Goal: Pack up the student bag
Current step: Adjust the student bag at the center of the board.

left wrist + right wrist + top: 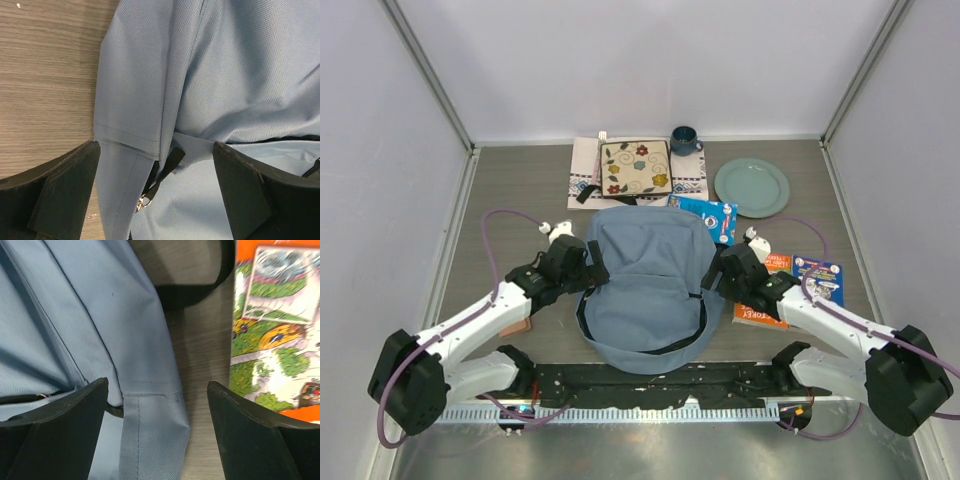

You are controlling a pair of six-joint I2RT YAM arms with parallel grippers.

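Observation:
The student bag (pixel 645 285), a light-blue fabric backpack with black straps, lies flat in the table's middle. My left gripper (pixel 592 272) is open at its left edge; the left wrist view shows the jaws wide apart over the bag's side seam (pixel 150 145) and a black strap with a metal ring (pixel 145 201). My right gripper (pixel 712 275) is open at the bag's right edge; the right wrist view shows its jaws straddling the bag's side panel (pixel 150 435). An orange picture book (pixel 275 330) lies just right of it.
Behind the bag are a floral pad (pixel 635 168) on a white patterned cloth (pixel 588 170), a dark mug (pixel 684 139), a green plate (pixel 752 186) and a blue book (pixel 710 217). An orange book (pixel 760 312) and another blue book (pixel 818 278) lie under my right arm.

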